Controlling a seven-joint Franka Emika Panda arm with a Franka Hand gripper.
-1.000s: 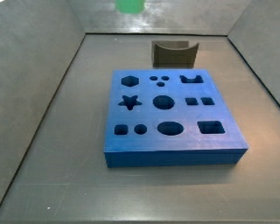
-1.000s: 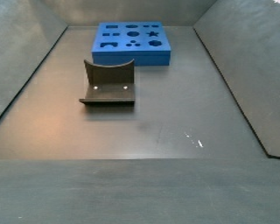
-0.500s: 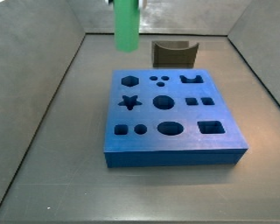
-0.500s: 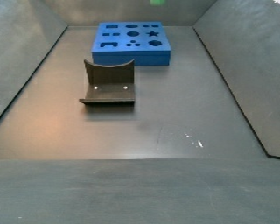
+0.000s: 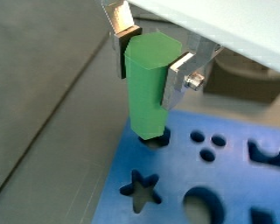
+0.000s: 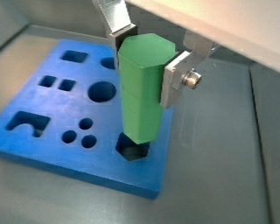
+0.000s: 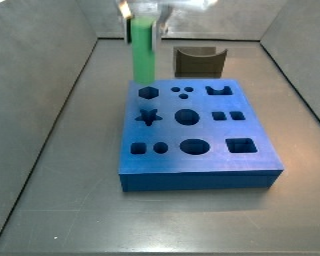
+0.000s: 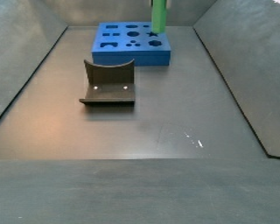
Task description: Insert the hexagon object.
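Note:
My gripper [image 5: 150,57] is shut on the hexagon object [image 5: 150,87], a long bright green peg held upright; both show in both wrist views, the gripper [image 6: 146,57] gripping the peg [image 6: 143,96] near its upper end. The peg's lower end is just above the hexagonal hole [image 6: 132,150] at a corner of the blue block [image 6: 55,105]. In a side view the peg [image 7: 144,55] stands over the block's [image 7: 203,165] far left corner, with the gripper [image 7: 144,18] at the frame's top edge. The peg [image 8: 159,15] also shows over the block [image 8: 113,54].
A dark brown curved piece [image 7: 199,60] stands just behind the block, and also shows in front of it on the floor [image 8: 109,83]. Grey sloping walls [image 7: 49,110] enclose the floor on all sides. The block has several other shaped holes, among them a star [image 7: 148,117].
The gripper has come down with the green peg from the top of the frame, so the peg's lower end is now just above the block's hexagonal hole.

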